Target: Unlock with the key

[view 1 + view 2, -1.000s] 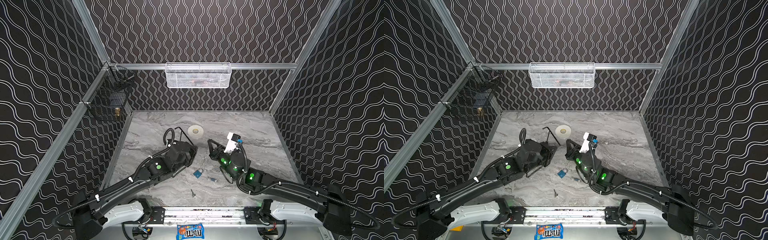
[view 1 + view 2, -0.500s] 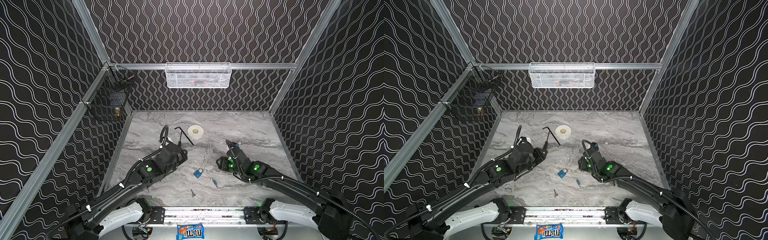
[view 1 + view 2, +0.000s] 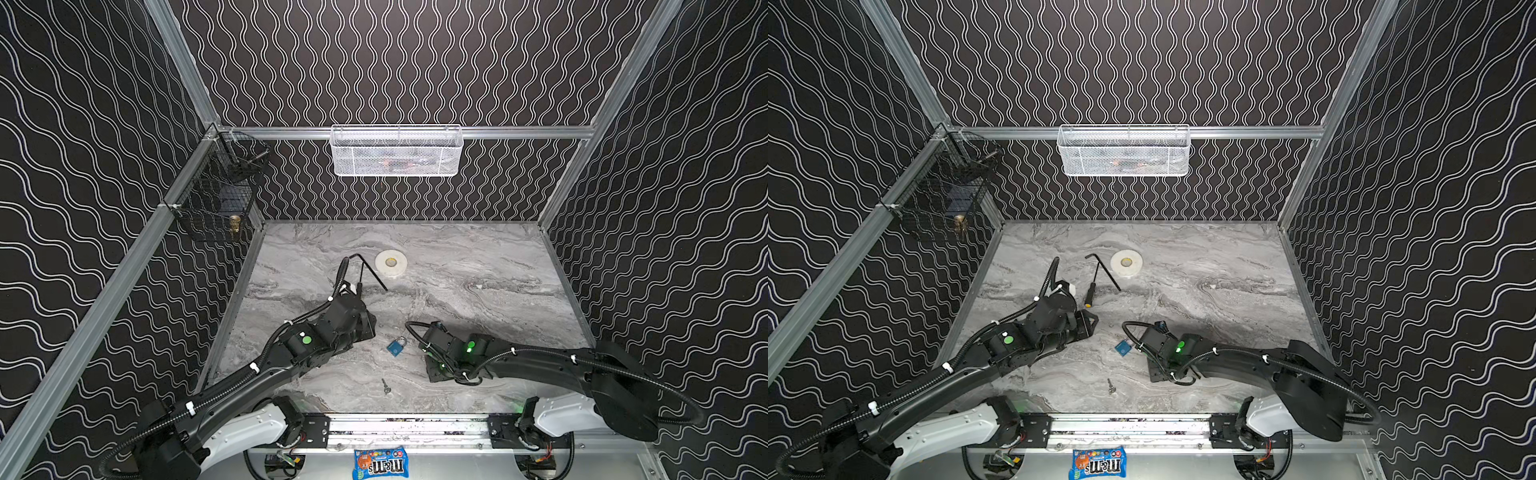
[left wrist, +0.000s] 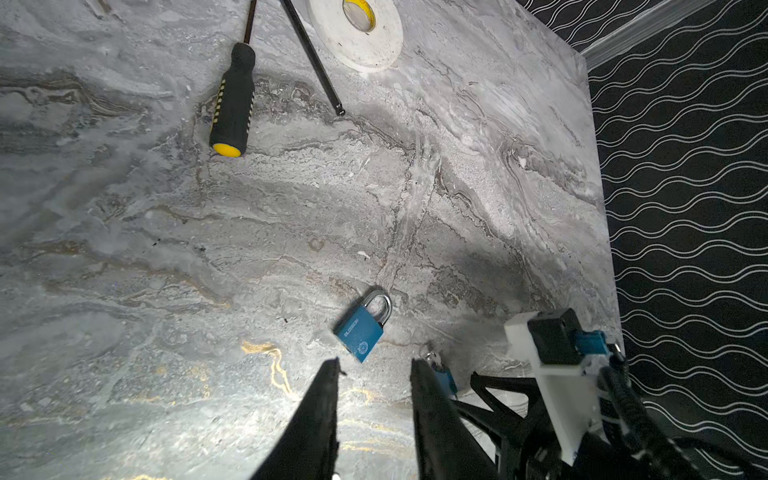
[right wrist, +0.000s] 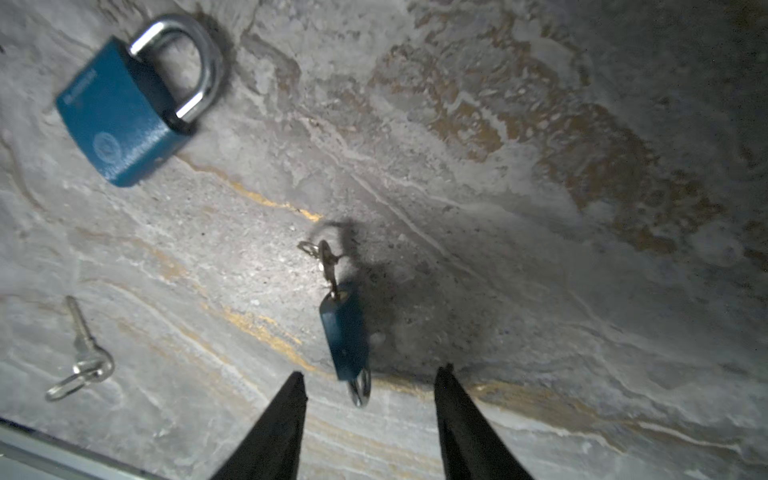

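Observation:
A blue padlock (image 3: pixel 397 346) (image 3: pixel 1123 347) with a closed silver shackle lies flat on the marble table (image 3: pixel 478 270) between my two arms. A loose silver key (image 3: pixel 387 386) (image 5: pixel 83 353) on a ring lies nearer the front rail. In the right wrist view a narrow blue piece (image 5: pixel 345 332) with metal at both ends rests just ahead of my right gripper (image 5: pixel 372 372), which is open and touches nothing. My left gripper (image 4: pixel 374 365) is open too. It points at the padlock (image 4: pixel 360 330) from well above and holds nothing.
A black and yellow screwdriver (image 4: pixel 232 108), a black Allen key (image 3: pixel 370 270) and a white tape roll (image 3: pixel 390 263) lie behind the left arm. A white mesh basket (image 3: pixel 395 151) hangs on the back wall, a black wire basket (image 3: pixel 220 195) at the left corner.
Both grippers went from shut to open. The right arm dropped from a raised pose to lie low over the table, right of the padlock. The left arm moved lower and a little to the left.

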Motion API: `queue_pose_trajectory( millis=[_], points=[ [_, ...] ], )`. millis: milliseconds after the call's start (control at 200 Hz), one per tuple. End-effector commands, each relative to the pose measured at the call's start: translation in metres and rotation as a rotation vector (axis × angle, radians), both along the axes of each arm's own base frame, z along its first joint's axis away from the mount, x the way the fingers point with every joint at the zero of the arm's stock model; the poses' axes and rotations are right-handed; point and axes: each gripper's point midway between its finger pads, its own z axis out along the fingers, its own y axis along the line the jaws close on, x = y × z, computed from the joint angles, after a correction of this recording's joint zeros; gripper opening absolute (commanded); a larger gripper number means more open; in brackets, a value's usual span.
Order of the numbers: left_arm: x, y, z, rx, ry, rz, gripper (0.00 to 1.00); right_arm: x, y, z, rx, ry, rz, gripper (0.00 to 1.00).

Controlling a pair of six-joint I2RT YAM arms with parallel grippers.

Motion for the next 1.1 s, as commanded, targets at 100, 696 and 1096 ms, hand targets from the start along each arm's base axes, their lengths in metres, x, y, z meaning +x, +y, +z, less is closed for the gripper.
queue_pose_trajectory(
  millis=[100,696,1096],
  points=[
    [0.0,0.002,-0.001,0.003,-0.011,-0.018,0.33,0.012,0.007,-0.004,-0.028,-0.04,0.063,0.41],
    [0.013,-0.01,0.028,-0.096,-0.171,-0.21,0.33,0.035,0.047,0.061,0.266,-0.177,0.315,0.0],
    [0.013,-0.017,0.089,-0.312,-0.045,-0.176,0.56,0.102,0.074,0.191,0.321,-0.807,0.541,0.0]
  ],
)
